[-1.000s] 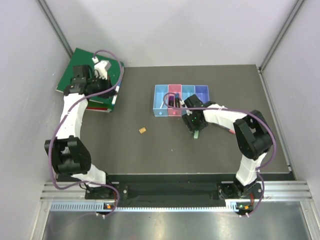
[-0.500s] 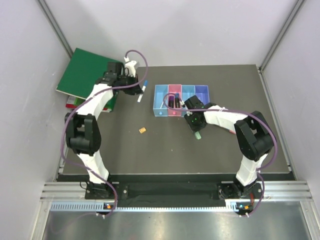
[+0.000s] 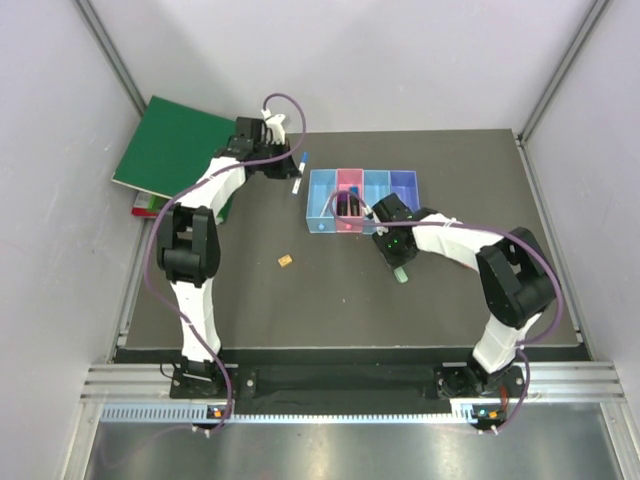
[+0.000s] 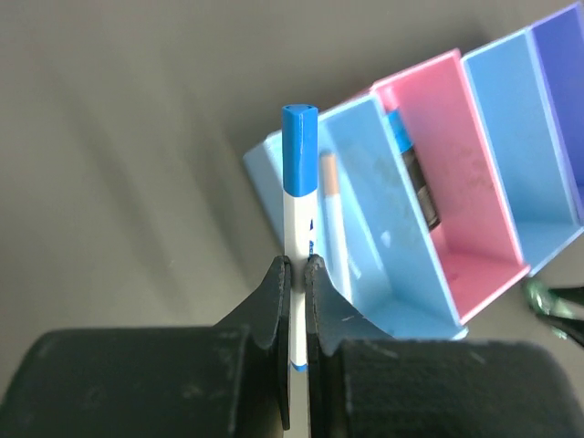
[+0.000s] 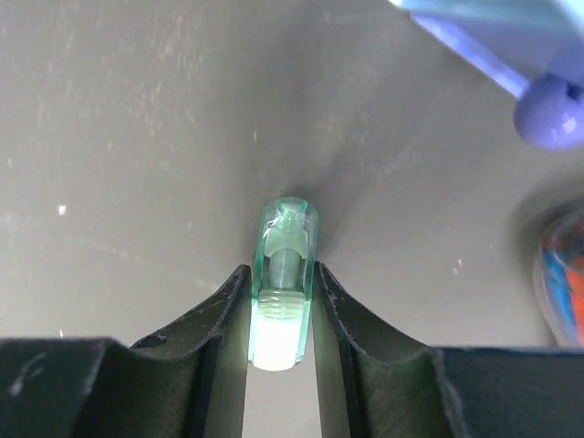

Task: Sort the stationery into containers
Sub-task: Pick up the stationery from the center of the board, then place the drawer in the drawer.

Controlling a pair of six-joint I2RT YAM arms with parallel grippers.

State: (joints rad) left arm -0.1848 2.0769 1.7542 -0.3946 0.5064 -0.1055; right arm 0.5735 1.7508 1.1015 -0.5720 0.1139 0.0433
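Observation:
My left gripper (image 4: 298, 270) is shut on the blue-capped white pen (image 4: 299, 173) and holds it just left of the row of bins (image 3: 362, 201); the pen also shows in the top view (image 3: 299, 173). A thin pinkish stick (image 4: 334, 219) lies in the left light blue bin (image 4: 392, 265). A black-blue marker (image 4: 416, 178) lies in the pink bin (image 4: 474, 192). My right gripper (image 5: 283, 278) is shut on the small green piece (image 5: 285, 265) low over the table, in front of the bins (image 3: 401, 272). A tiny orange piece (image 3: 286, 261) lies on the table.
Large green binders (image 3: 165, 150) are stacked at the far left corner. A purple bin corner (image 5: 547, 114) and a blurred red-blue item (image 5: 561, 274) show at the right of the right wrist view. Grey walls enclose the table.
My left arm has swung right from over the green binders to the left end of the bins, carrying the pen. My right gripper has shifted slightly right and nearer with the green piece.

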